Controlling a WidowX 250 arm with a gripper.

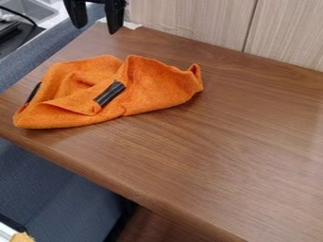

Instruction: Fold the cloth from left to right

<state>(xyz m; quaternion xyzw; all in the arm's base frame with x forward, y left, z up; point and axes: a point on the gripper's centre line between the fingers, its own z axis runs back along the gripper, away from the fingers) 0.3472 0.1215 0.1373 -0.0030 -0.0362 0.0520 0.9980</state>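
Note:
The black gripper (96,24) hangs at the top edge of the camera view, towards the left, with its two fingers apart and nothing between them. Below it, separated by a stretch of bare wood, an orange cloth (156,85) lies crumpled and partly folded on the left part of the wooden table (208,156). A black strip (110,93) crosses the middle of the cloth at a slant, and a dark piece shows at its left edge. The cloth's right end curls up in a small peak.
A pale wood-grain panel (189,21) stands along the table's back edge. Blue-grey upholstery (54,177) lies beyond the table's front left edge. A metal sink (31,8) is at the upper left corner.

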